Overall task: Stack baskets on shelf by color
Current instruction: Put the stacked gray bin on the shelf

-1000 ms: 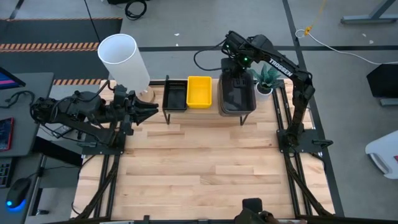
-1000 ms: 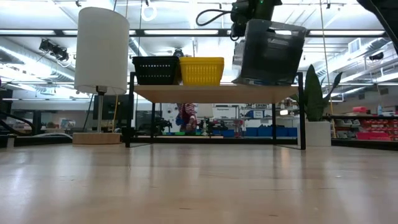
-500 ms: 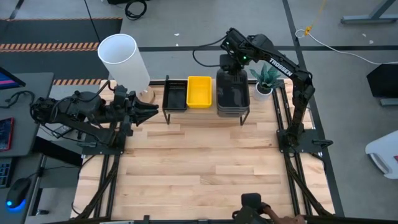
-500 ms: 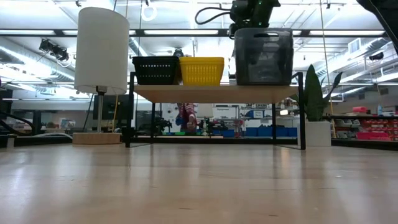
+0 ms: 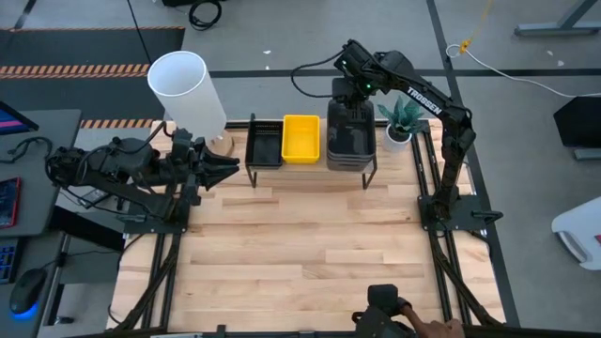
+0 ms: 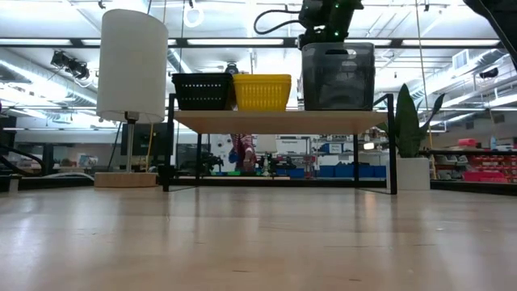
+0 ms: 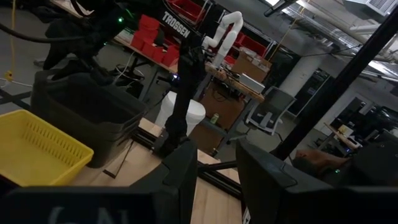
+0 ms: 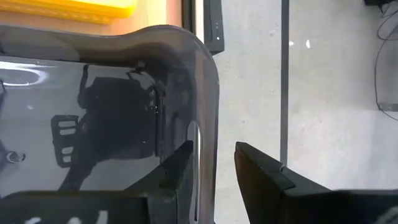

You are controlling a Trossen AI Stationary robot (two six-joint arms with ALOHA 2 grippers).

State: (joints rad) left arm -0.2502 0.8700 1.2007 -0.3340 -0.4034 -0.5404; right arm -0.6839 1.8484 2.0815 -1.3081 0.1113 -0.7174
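On the shelf (image 6: 242, 121) at the table's far side stand a stack of black mesh baskets (image 5: 264, 143) on the left, yellow baskets (image 5: 300, 137) in the middle and dark grey baskets (image 5: 350, 141) on the right. The top grey basket (image 6: 338, 77) sits level on its stack. My right gripper (image 5: 355, 101) is at that basket's far end, pointing down. One finger is inside the far wall (image 8: 208, 124) and one is outside. A strip of floor shows between the wall and the outer finger (image 8: 261, 168). My left gripper (image 5: 230, 164) waits at the table's left, slightly open and empty. My right gripper has its inner finger (image 8: 180, 171) close against the inside of the top grey basket's far wall, near the handle slot (image 8: 193, 143). I cannot tell whether it touches. The outer finger stands apart from the wall.
A white lamp (image 5: 186, 89) stands at the far left beside the shelf. A small potted plant (image 5: 402, 120) stands at the far right. A person's hand (image 5: 413, 324) shows at the table's near edge. Bare wooden tabletop (image 5: 310, 235) lies in front of the shelf.
My right gripper has lowered the top grey basket. The basket was tilted with its far end raised and now sits level on the grey stack, a little farther toward the table's left. The gripper has stayed at the basket's far end.
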